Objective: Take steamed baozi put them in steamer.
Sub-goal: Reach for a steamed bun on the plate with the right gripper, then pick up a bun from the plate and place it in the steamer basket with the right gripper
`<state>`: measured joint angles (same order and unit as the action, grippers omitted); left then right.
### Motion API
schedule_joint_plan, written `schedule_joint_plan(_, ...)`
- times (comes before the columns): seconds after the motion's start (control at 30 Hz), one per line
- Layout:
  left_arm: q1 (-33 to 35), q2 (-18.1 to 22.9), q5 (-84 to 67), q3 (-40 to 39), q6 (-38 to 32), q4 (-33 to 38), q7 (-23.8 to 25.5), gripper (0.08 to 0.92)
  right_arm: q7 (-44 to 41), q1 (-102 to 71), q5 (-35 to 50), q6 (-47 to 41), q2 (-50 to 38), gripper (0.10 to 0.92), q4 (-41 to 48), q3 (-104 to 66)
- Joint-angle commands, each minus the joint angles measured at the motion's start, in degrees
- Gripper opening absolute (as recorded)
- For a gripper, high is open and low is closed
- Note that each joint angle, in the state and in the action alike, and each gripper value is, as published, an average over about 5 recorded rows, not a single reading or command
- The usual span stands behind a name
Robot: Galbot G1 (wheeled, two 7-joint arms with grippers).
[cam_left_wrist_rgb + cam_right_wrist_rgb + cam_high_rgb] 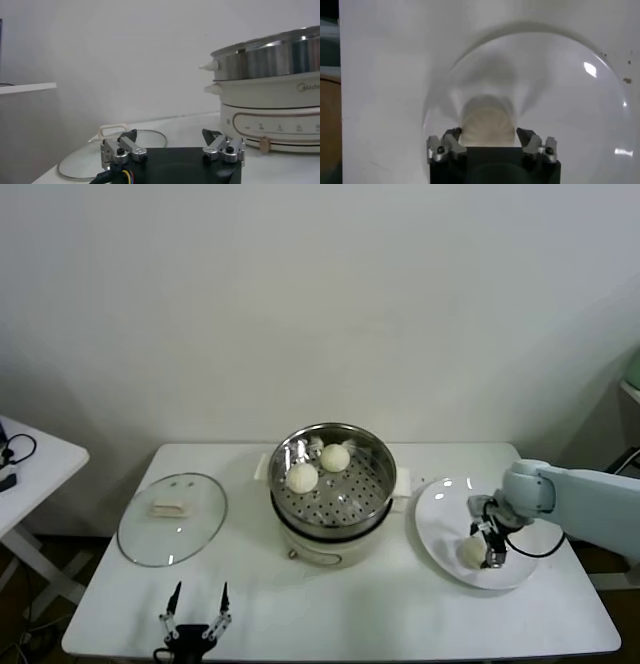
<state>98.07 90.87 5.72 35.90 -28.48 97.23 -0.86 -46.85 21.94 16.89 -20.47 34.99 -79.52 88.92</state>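
Observation:
The steel steamer [376, 474] sits in the cream-white pot [330, 546] at the table's middle. Two baozi lie in it, one [302, 477] at the left and one [335, 456] behind it. Another baozi [469, 554] lies on the white plate [440, 524] to the right. My right gripper [482, 550] is down at the plate, open, with its fingers on either side of this baozi [487, 122]. My left gripper [200, 589] is open and empty near the table's front edge. In the left wrist view the steamer [270, 60] stands ahead of the left gripper [168, 134].
The round glass lid [172, 519] lies flat on the table left of the pot and shows in the left wrist view [95, 152]. A small white side table [30, 456] stands at the far left. A wall is close behind the table.

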Motion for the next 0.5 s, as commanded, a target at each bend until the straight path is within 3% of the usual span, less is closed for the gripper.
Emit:
schedule_joint_plan(0.03,0.0,0.0,0.3,-0.1,0.0,0.1,0.0,0.823,-0.1,-0.4,-0.3,0.0,-0.2,0.661,0.0,-1.0)
schedule_joint_plan(0.2,0.1,0.0,0.5,-0.1,0.0,0.1,-0.1,0.823,-1.8,6.3,0.1,2.0,0.0,0.637,-1.9,2.9)
schedule_joint_plan(0.5,0.0,0.1,1.2,-0.1,0.0,-0.1,-0.1,0.823,-9.3,39.0,4.4,11.8,4.4,0.636,-11.1,19.1)
